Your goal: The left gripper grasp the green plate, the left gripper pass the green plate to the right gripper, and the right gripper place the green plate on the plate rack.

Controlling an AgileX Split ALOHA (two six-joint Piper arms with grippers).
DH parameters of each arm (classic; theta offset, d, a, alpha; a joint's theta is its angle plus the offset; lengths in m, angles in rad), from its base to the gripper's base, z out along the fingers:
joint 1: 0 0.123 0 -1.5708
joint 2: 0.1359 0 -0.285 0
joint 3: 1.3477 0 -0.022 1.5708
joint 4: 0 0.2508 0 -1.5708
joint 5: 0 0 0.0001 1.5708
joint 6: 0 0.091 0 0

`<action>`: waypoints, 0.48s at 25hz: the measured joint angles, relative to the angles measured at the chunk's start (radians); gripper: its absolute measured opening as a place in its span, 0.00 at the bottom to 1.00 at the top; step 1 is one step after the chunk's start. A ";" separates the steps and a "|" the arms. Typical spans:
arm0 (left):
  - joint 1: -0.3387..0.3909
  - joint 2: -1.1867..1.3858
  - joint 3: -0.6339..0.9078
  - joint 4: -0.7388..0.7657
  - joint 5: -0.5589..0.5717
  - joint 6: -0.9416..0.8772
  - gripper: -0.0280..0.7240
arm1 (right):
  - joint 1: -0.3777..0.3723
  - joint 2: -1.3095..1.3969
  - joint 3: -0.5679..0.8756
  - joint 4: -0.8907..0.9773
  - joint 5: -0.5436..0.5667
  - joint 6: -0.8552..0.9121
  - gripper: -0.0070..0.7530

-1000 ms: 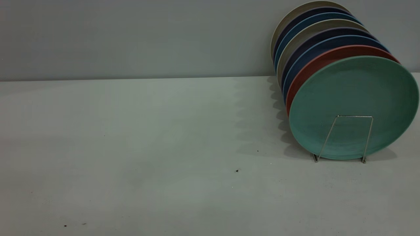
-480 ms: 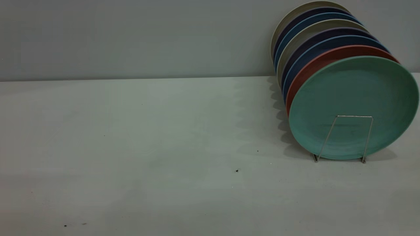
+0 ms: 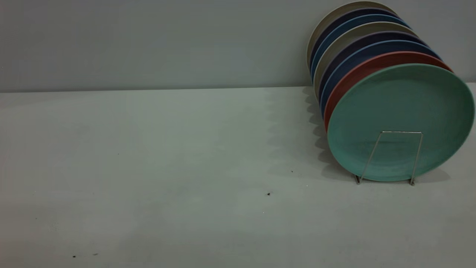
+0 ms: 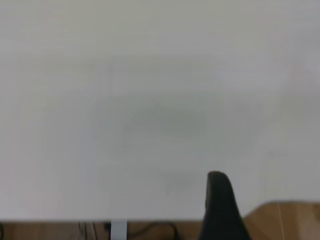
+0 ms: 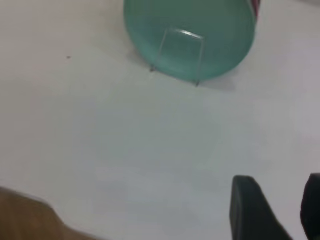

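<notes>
The green plate stands upright on the plate rack, at the right side of the pale bench near the grey wall. It is the front plate of the row, and the foremost wire loop of the rack crosses its lower face. Directly behind it stands a salmon-pink plate, then blue plates and beige plates, all leaning the same way and overlapping each other. No arm appears in the exterior view.

In the right wrist view the right hand is over the bare bench, well apart from the green plate and the plate rack. Its two dark fingers stand apart with a gap between them, and they hold nothing.

In the left wrist view only one dark finger of the left hand shows, above the bare bench close to its edge. This hand is most of the way open. Nothing is seen held in it.
</notes>
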 joint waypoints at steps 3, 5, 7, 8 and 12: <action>-0.006 0.000 0.010 0.003 -0.044 0.000 0.74 | 0.000 -0.001 0.000 -0.002 0.000 0.005 0.36; -0.006 0.000 0.010 0.000 -0.046 0.000 0.74 | 0.000 -0.001 0.000 -0.002 -0.001 0.006 0.36; -0.006 0.000 0.019 -0.024 -0.034 0.000 0.74 | 0.000 -0.001 0.000 -0.004 -0.001 0.008 0.36; -0.006 0.000 0.025 -0.035 -0.023 0.000 0.74 | 0.000 -0.001 0.000 -0.004 -0.001 0.009 0.36; -0.008 0.000 0.037 -0.043 -0.006 0.019 0.74 | 0.000 -0.001 0.000 -0.013 -0.001 0.020 0.36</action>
